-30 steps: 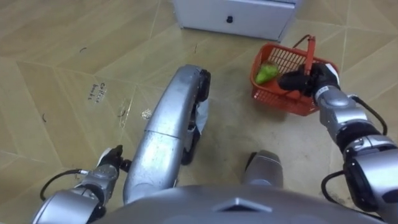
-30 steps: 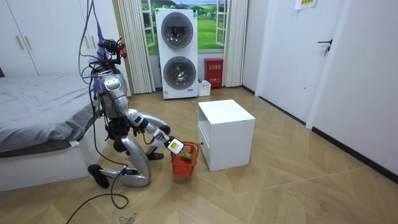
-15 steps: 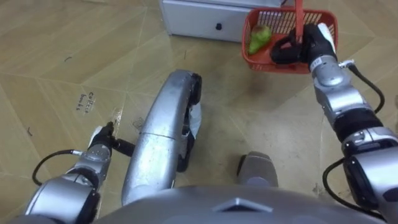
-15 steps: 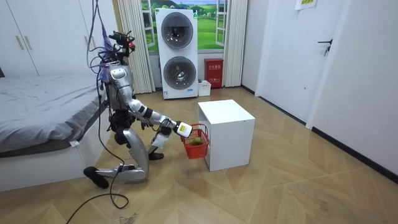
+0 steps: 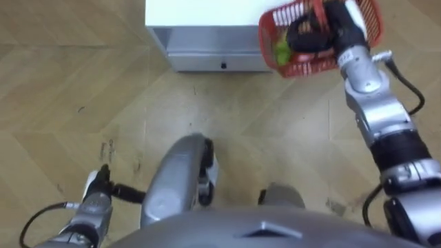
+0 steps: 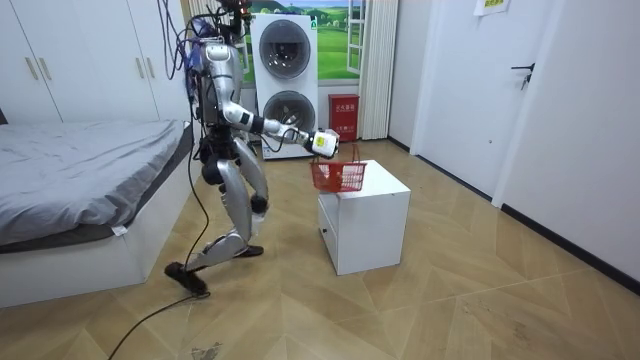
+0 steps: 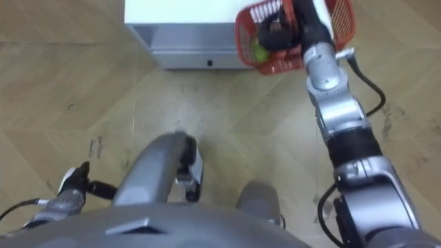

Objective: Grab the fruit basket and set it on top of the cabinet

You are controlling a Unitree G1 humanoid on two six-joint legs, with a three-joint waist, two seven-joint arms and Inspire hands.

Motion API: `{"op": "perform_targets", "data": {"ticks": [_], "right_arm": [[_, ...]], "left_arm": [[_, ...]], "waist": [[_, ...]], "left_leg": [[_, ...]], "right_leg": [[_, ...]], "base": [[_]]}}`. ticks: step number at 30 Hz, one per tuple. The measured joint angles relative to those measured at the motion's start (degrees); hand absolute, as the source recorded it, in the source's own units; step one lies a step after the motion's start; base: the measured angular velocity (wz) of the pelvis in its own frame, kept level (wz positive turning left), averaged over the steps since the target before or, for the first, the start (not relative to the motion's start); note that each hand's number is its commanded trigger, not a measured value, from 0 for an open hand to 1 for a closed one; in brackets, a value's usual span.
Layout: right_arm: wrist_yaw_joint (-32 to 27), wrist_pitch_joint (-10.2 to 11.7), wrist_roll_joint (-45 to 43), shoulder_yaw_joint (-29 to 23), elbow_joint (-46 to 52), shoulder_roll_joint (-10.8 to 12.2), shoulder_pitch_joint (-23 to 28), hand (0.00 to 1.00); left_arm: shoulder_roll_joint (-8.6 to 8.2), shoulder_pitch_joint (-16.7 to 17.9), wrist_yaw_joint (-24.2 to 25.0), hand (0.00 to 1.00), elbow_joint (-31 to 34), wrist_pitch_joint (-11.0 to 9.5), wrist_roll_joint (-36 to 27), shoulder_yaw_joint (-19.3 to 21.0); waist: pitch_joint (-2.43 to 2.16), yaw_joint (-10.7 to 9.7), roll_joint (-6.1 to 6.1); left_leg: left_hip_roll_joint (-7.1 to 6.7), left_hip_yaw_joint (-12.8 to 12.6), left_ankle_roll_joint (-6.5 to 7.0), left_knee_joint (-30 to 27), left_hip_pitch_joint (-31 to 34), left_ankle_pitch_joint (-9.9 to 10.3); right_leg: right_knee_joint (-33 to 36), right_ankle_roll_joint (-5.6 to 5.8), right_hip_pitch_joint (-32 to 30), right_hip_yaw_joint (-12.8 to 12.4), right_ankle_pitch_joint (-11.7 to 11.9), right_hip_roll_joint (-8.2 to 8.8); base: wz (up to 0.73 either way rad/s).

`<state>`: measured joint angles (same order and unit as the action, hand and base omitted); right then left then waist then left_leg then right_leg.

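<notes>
My right hand point(image 5: 311, 32) is shut on the upright handle of the red plastic fruit basket point(image 5: 298, 63), which hangs in the air at the front right corner of the white cabinet point(image 5: 207, 17). A green fruit point(image 5: 281, 49) lies inside the basket. In the room view I stand upright with the right arm stretched forward, and the basket point(image 6: 338, 177) hangs just above the cabinet's top point(image 6: 365, 182). The right eye view shows the same hold on the basket point(image 7: 284, 63) by the right hand point(image 7: 286, 29). My left hand point(image 5: 96, 196) hangs low at my side.
The cabinet has a drawer with a small dark knob point(image 5: 222, 65) facing me. A bed point(image 6: 80, 190) stands at the room view's left, stacked washing machines point(image 6: 285, 85) behind me, and a small red box point(image 6: 344, 108) beside them. Wooden floor lies open around the cabinet.
I have risen from kneeling on the floor to standing. The right hand has lifted the basket from the floor up to the height of the cabinet's top.
</notes>
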<state>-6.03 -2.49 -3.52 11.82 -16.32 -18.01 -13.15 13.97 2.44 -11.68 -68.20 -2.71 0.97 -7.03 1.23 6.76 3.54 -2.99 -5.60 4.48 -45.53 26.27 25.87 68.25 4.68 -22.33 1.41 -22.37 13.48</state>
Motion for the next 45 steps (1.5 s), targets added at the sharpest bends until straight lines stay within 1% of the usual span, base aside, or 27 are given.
{"op": "perform_targets", "data": {"ticks": [1,2,3,4,5,6,7,8,9,10,11,12,14,17,25,30,33,34,36,37,38,39,40,41,42,43,45], "right_arm": [[0.09,0.05,-0.21,-0.01,2.7,-0.04,1.01,1.0],[0.18,0.38,-0.26,-0.01,4.74,-0.26,1.56,1.0],[0.22,0.71,0.01,0.0,5.33,-0.25,1.55,1.0],[0.3,1.4,0.8,-0.01,6.37,-0.35,1.67,1.0],[0.42,1.61,1.05,-0.14,8.03,-0.46,2.85,1.0],[0.72,1.64,1.21,0.07,8.78,-0.47,2.8,1.0],[1.3,1.74,2.08,0.28,9.91,-0.38,2.77,1.0],[1.66,1.84,3.37,0.3,10.13,-0.2,2.76,1.0],[1.95,1.84,3.67,0.25,10.29,-0.35,2.81,1.0],[2.69,1.86,4.03,-0.25,10.77,-0.96,2.89,1.0],[3.77,1.89,3.98,-0.59,11.87,-1.6,2.95,1.0],[4.47,1.88,3.99,-0.51,12.59,-1.57,3.25,1.0],[6.02,1.89,4.11,-0.79,16.56,-1.94,4.4,1.0],[6.75,2.29,5.03,-0.86,20.62,-1.88,4.59,1.0],[9.39,2.38,3.07,-0.83,23.77,-1.65,4.74,1.0],[10.98,2.38,2.76,-0.82,24.34,-0.9,5.11,1.0],[12.05,2.37,2.71,-0.81,24.35,0.46,5.52,1.0],[12.53,2.37,2.7,-0.8,24.35,0.75,5.89,1.0],[12.92,2.39,2.71,-0.55,24.12,1.01,6.49,1.0],[13.02,2.38,2.67,-0.03,23.68,1.41,6.71,1.0],[13.05,2.4,2.63,1.22,23.71,2.0,6.42,1.0],[13.02,2.57,2.65,1.84,23.58,2.04,6.58,1.0],[12.71,2.55,2.73,2.62,22.65,2.31,8.08,1.0],[12.97,2.52,2.94,3.12,21.01,1.98,8.55,1.0],[13.14,2.47,2.97,3.08,20.2,1.68,8.51,1.0],[13.28,2.4,2.97,2.96,18.62,1.68,8.5,1.0],[13.61,2.37,2.98,2.77,17.56,2.08,8.49,1.0]], "left_arm": [[0.03,0.74,-0.69,0.0,0.17,-0.65,-0.11,0.14],[0.08,1.17,-1.36,0.0,0.39,-0.87,-0.24,0.1],[0.17,1.39,-1.6,0.0,0.46,-0.83,-0.24,0.07],[0.22,1.75,-1.79,0.0,0.95,-0.7,-0.21,0.21],[0.14,2.67,-1.87,0.0,2.77,-0.41,-0.14,0.33],[0.13,3.22,-1.85,0.0,3.96,-0.44,-0.07,0.5],[0.06,4.29,-1.57,0.0,4.39,-0.59,0.46,1.17],[-0.02,4.45,-1.4,0.0,4.57,-0.33,2.04,2.46],[-0.01,4.43,-1.41,0.0,4.82,-0.25,2.57,2.5],[-0.27,4.55,-1.4,0.0,5.85,-0.23,3.23,2.44],[-1.06,4.94,-1.4,0.0,6.36,-0.23,3.5,2.52],[-1.28,5.22,-1.4,0.0,6.33,-0.03,3.47,2.7],[-2.19,6.78,-1.29,0.0,6.28,0.99,3.52,2.97],[-2.16,7.22,-1.22,0.0,6.38,1.54,3.42,3.88],[-2.27,5.48,-1.14,0.0,6.5,0.63,3.62,4.64],[-2.32,7.19,-0.14,0.0,6.95,0.9,3.74,6.24],[-2.4,8.17,-0.13,0.0,7.64,1.48,3.81,6.95],[-2.49,8.37,-0.13,0.0,7.71,1.49,4.37,6.93],[-2.82,8.36,-0.15,0.0,7.8,1.5,4.85,6.94],[-2.94,8.4,-0.21,0.0,7.83,1.44,5.32,7.27],[-3.11,8.59,-0.19,0.0,7.63,1.45,6.46,9.08],[-3.43,8.8,-0.22,0.0,6.87,1.53,6.85,9.75],[-3.71,8.74,-0.01,0.0,6.3,1.91,7.47,9.8],[-3.9,8.51,0.14,0.0,6.38,1.95,8.1,9.13],[-4.01,8.29,0.38,0.0,6.4,1.97,8.79,8.95],[-3.93,8.1,0.66,0.0,6.55,1.97,9.99,8.97],[-3.96,7.77,0.7,0.0,6.36,2.43,10.05,8.94]], "waist": [[-0.03,-0.22,-0.82],[-0.09,-0.76,-1.18],[-0.09,-0.87,-1.12],[-0.09,-1.07,-0.98],[-1.36,-1.62,-0.84],[-1.37,-1.27,-0.83],[-1.21,-0.96,-1.1],[-0.86,-1.84,-0.41],[-0.67,-2.44,0.19],[-0.49,-2.43,1.35],[-0.51,-0.89,1.5],[-0.67,-0.17,1.83],[-0.69,-0.24,1.89],[-0.7,-0.46,1.91],[-0.76,-0.13,1.88],[-0.69,0.66,1.7],[-0.69,1.11,1.41],[-0.6,1.55,1.14],[-0.3,1.94,-0.14],[-0.38,2.6,-0.74],[-0.8,3.56,0.07],[-0.59,3.42,-0.35],[-0.49,1.77,-0.69],[-0.44,1.05,-0.55],[-0.44,1.22,-0.57],[-0.64,1.54,-0.02],[-0.52,1.71,0.84]], "left_leg": [[0.89,0.9,-0.83,3.96,-4.06,-1.11],[1.61,1.82,-1.89,7.28,-7.71,-1.99],[2.0,2.05,-2.32,8.67,-9.29,-2.24],[2.62,2.9,-3.11,9.91,-11.25,-2.66],[3.52,3.16,-4.99,11.36,-12.54,-3.7],[4.25,3.25,-5.83,12.96,-13.73,-4.45],[5.99,3.3,-6.67,15.17,-15.23,-6.06],[6.17,3.45,-6.49,17.47,-15.41,-6.49],[5.38,3.45,-6.1,19.94,-15.28,-6.87],[3.63,3.43,-5.27,25.24,-14.45,-10.14],[3.34,2.53,-4.07,27.17,-14.32,-15.87],[3.41,2.52,-4.08,27.65,-15.34,-16.0],[3.12,2.74,-4.08,29.52,-18.29,-16.03],[3.06,2.85,-4.09,31.68,-21.29,-16.03],[2.83,3.65,-4.1,34.18,-24.18,-16.03],[2.92,4.25,-4.1,34.74,-25.82,-16.03],[3.12,4.58,-4.1,34.87,-26.2,-16.03],[3.41,5.64,-4.1,35.01,-26.68,-16.03],[4.56,10.11,-4.16,35.31,-27.4,-16.07],[5.6,14.33,-4.3,35.5,-27.53,-16.08],[6.24,15.04,-5.54,34.99,-26.64,-15.66],[6.69,14.95,-6.9,34.44,-26.26,-14.94],[7.12,12.76,-8.29,33.76,-25.99,-14.37],[7.33,9.49,-8.3,35.61,-25.67,-15.21],[7.24,8.31,-8.12,36.97,-25.23,-16.95],[7.24,5.37,-6.95,36.85,-25.02,-17.35],[6.92,5.67,-6.92,36.92,-25.39,-17.39]], "right_leg": [[-6.46,0.01,-0.98,1.11,-1.56,-0.64],[-15.05,-0.06,-1.0,2.29,-1.55,-1.38],[-19.89,-0.41,-0.82,2.74,-1.11,-1.88],[-27.46,-0.51,-0.58,2.96,1.41,-2.99],[-29.94,-1.47,1.89,4.45,2.35,-4.27],[-31.93,-2.47,3.31,5.23,3.03,-5.02],[-36.79,-3.64,7.18,6.21,4.65,-6.63],[-41.73,-4.11,11.04,5.75,6.23,-7.72],[-43.89,-4.06,12.66,4.47,6.87,-7.9],[-47.22,-3.84,14.81,2.33,7.63,-7.98],[-48.9,-3.62,15.67,1.79,8.19,-8.76],[-49.96,-3.58,16.48,1.98,8.42,-8.84],[-54.26,-3.21,20.11,4.64,9.66,-9.13],[-57.43,-3.13,23.56,7.0,10.85,-9.3],[-57.67,-3.14,25.74,8.22,10.87,-9.69],[-57.73,-3.14,26.8,10.09,10.87,-9.71],[-57.44,-3.14,26.98,10.34,10.87,-9.88],[-56.54,-3.14,26.87,10.55,10.85,-9.99],[-53.18,-3.04,25.13,11.85,10.5,-10.6],[-55.76,-3.68,23.78,10.28,9.23,-12.04],[-63.08,-5.27,21.95,9.16,13.85,-13.12],[-62.88,-6.78,21.47,10.35,17.25,-13.21],[-61.74,-7.13,21.99,10.37,17.78,-13.57],[-61.65,-7.05,22.88,9.63,17.73,-13.46],[-61.58,-6.86,23.04,9.73,17.6,-13.55],[-61.5,-6.26,23.24,10.03,16.99,-13.58],[-61.43,-6.09,23.36,10.51,16.83,-13.59]], "base": [[0.0],[0.08],[0.21],[0.32],[0.22],[0.15],[0.23],[0.49],[0.71],[0.18],[-0.15],[-0.35],[-0.04],[-0.04],[0.01],[-0.01],[0.01],[-0.05],[-0.18],[-0.66],[-0.68],[-0.27],[0.34],[0.44],[0.25],[0.16],[0.1]]}}
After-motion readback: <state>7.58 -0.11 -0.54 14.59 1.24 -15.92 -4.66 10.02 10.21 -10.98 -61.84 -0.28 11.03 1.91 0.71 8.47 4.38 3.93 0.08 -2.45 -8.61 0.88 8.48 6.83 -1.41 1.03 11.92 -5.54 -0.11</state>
